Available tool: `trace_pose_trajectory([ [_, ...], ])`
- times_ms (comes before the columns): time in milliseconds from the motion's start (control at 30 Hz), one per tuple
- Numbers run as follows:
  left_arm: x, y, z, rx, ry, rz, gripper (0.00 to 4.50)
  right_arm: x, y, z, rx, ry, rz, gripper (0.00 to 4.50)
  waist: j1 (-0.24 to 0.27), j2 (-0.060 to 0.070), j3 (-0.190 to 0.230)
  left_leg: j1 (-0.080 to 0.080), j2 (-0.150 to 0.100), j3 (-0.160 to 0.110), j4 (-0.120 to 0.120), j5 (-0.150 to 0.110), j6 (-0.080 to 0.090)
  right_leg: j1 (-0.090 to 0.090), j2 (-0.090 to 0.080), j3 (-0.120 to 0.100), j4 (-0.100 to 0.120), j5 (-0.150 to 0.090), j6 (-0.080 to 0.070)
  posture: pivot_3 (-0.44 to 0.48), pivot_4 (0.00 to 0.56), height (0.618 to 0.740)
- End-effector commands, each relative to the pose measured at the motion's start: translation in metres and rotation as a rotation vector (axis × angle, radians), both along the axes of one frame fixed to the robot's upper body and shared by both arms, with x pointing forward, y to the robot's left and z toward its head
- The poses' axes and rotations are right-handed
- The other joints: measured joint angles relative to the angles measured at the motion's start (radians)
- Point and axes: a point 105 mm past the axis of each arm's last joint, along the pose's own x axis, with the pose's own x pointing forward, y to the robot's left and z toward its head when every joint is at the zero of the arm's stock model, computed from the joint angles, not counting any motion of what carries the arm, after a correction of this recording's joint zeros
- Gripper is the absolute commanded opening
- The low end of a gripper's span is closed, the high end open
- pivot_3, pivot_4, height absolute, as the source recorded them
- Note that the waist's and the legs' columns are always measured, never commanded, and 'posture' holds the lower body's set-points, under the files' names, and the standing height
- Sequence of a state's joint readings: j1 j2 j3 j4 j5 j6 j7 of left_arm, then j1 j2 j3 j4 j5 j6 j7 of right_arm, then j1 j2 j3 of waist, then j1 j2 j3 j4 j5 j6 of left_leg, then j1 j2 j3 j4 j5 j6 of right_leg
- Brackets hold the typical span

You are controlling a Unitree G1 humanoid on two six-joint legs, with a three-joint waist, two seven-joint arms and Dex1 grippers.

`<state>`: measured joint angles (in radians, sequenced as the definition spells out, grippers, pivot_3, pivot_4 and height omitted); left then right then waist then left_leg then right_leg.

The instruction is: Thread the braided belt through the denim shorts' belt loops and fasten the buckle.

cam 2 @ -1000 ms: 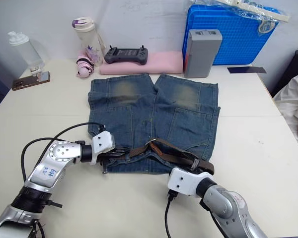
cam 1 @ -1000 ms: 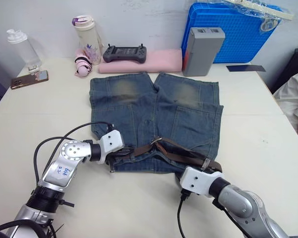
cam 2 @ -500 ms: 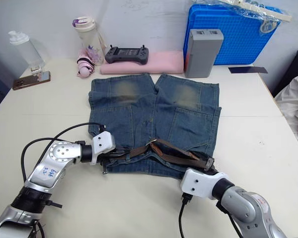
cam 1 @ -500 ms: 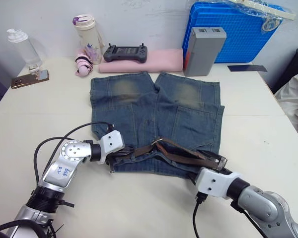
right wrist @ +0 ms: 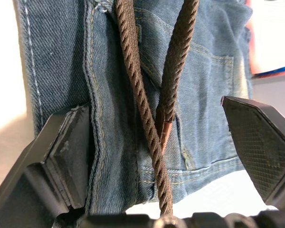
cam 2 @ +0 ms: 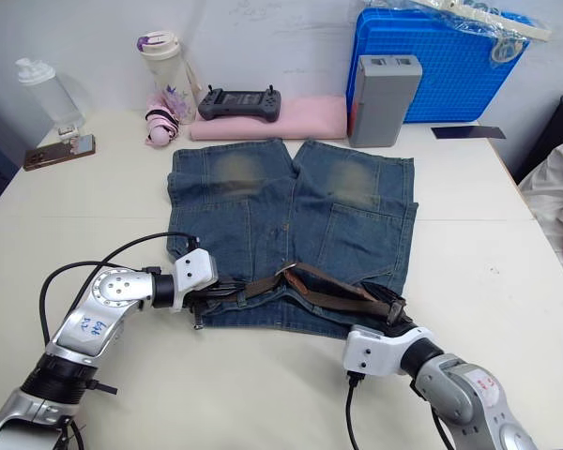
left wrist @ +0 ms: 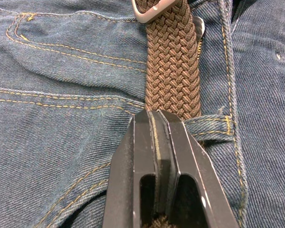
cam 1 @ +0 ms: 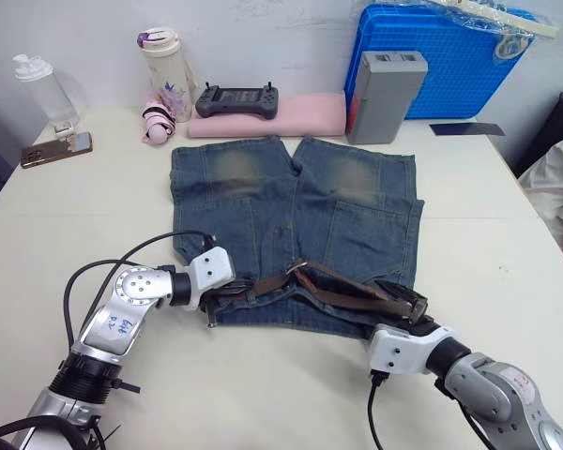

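While L fingers (left wrist: 156,142) pinch woven brown belt (left wrist: 171,71) on stitched denim shorts (cam 1: 291,216), R fingers (right wrist: 256,142) gape wide.

Left arm bent at the elbow, forearm angled inward across the table, wrist turned so the left gripper (cam 1: 227,293) points toward the middle. Its two black fingers (left wrist: 154,142) pressed flat together, clamped on the braided belt (left wrist: 171,71) at the edge of the denim shorts (cam 1: 291,225). Right arm reaching in from the lower right, forearm low over the table. Right gripper (cam 1: 405,307) with fingers (right wrist: 256,137) spread wide apart, straddling the belt without gripping it.
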<state>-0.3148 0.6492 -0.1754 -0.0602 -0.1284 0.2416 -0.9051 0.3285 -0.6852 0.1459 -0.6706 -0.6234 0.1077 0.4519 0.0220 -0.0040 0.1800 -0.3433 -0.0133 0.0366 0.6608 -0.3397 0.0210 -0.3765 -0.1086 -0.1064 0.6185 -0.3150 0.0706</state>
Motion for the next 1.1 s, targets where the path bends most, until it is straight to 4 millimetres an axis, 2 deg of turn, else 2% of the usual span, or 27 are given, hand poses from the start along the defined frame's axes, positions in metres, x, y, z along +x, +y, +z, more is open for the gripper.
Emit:
trace_pose_trajectory([
  [33, -0.001, 0.017, -0.020, 0.053, 0.074, 0.068, 0.00, -0.004, 0.001, -0.011, -0.018, -0.017, -0.013, 2.72, 0.000, 0.000, 0.000, 0.000, 0.000, 0.000, 0.000, 0.000, 0.000, 0.000, 0.000, 0.000, 0.000, 0.000, 0.000, 0.000, 0.150, 0.725],
  [133, 0.000, 0.017, -0.020, 0.052, 0.072, 0.072, 0.00, -0.009, 0.001, -0.024, -0.026, 0.009, -0.019, 1.26, 0.000, 0.000, 0.000, 0.000, 0.000, 0.000, 0.000, 0.000, -0.001, 0.000, 0.000, 0.000, 0.000, 0.000, 0.000, 0.000, 0.150, 0.725],
  [233, 0.000, 0.020, -0.019, 0.055, 0.058, 0.079, 0.00, -0.008, -0.006, -0.038, -0.031, 0.053, -0.051, 0.03, -0.001, 0.000, 0.000, 0.000, 0.000, 0.000, 0.000, 0.000, -0.001, 0.000, 0.000, 0.000, 0.000, 0.000, 0.000, 0.000, 0.150, 0.725],
  [333, -0.002, 0.025, -0.013, 0.029, 0.038, 0.094, 0.00, -0.006, -0.002, -0.039, -0.009, 0.062, -0.052, 0.03, -0.003, 0.000, 0.000, 0.001, 0.000, 0.000, 0.000, -0.001, -0.001, 0.000, 0.000, 0.000, 0.000, 0.000, 0.000, 0.000, 0.150, 0.725],
  [400, -0.001, 0.031, 0.002, -0.049, 0.010, 0.134, 0.00, -0.005, 0.002, -0.038, 0.002, 0.058, -0.044, 0.03, -0.008, -0.001, 0.000, 0.001, 0.000, 0.000, 0.000, -0.001, -0.001, 0.001, 0.000, 0.000, 0.001, 0.000, 0.000, 0.000, 0.150, 0.725],
  [433, 0.000, 0.034, 0.012, -0.111, 0.013, 0.161, 0.66, -0.004, 0.003, -0.038, 0.003, 0.056, -0.041, 0.00, -0.011, -0.001, 0.001, 0.001, 0.001, 0.000, 0.000, -0.001, -0.001, 0.000, 0.000, 0.001, 0.001, 0.000, 0.000, 0.000, 0.150, 0.725],
  [467, -0.001, 0.039, 0.023, -0.162, 0.014, 0.181, 0.94, -0.003, 0.004, -0.038, 0.003, 0.055, -0.040, 0.00, -0.013, -0.002, 0.001, 0.001, 0.001, 0.000, 0.000, -0.001, -0.002, 0.000, 0.000, 0.001, 0.001, 0.000, 0.000, 0.000, 0.150, 0.725],
  [667, -0.006, 0.063, 0.079, -0.285, -0.042, 0.260, 3.57, 0.002, 0.007, -0.043, 0.000, 0.052, -0.043, 0.00, -0.018, -0.011, 0.006, 0.000, 0.002, -0.001, 0.000, 0.000, -0.003, 0.000, 0.001, 0.000, 0.001, 0.000, -0.001, 0.000, 0.150, 0.725],
  [767, -0.018, 0.074, 0.088, -0.239, -0.055, 0.269, 3.57, 0.004, 0.010, -0.043, 0.006, 0.049, -0.045, 0.00, -0.025, -0.012, 0.007, 0.001, 0.002, 0.000, 0.000, -0.001, -0.004, 0.000, 0.001, 0.000, 0.001, 0.000, -0.001, 0.000, 0.150, 0.725],
  [833, -0.026, 0.073, 0.085, -0.219, -0.047, 0.258, 3.57, 0.006, 0.012, -0.043, 0.012, 0.047, -0.043, 0.00, -0.026, -0.011, 0.008, 0.001, 0.002, 0.000, 0.000, -0.001, -0.005, 0.000, 0.001, 0.000, 0.001, -0.001, -0.001, 0.000, 0.150, 0.725],
  [967, -0.029, 0.060, 0.065, -0.100, -0.087, 0.237, 3.57, 0.008, 0.015, -0.045, 0.016, 0.051, -0.029, 0.00, -0.020, -0.012, 0.009, 0.001, 0.002, 0.000, -0.001, -0.001, -0.005, 0.000, 0.001, 0.000, 0.000, -0.001, -0.002, 0.000, 0.150, 0.725],
  [1100, -0.022, 0.048, 0.051, -0.038, -0.134, 0.221, 3.57, 0.009, 0.018, -0.045, 0.014, 0.053, -0.016, 0.00, -0.022, -0.013, 0.009, 0.001, 0.002, 0.000, -0.001, -0.001, -0.005, 0.000, 0.001, 0.000, 0.000, -0.001, -0.002, 0.000, 0.150, 0.725],
])
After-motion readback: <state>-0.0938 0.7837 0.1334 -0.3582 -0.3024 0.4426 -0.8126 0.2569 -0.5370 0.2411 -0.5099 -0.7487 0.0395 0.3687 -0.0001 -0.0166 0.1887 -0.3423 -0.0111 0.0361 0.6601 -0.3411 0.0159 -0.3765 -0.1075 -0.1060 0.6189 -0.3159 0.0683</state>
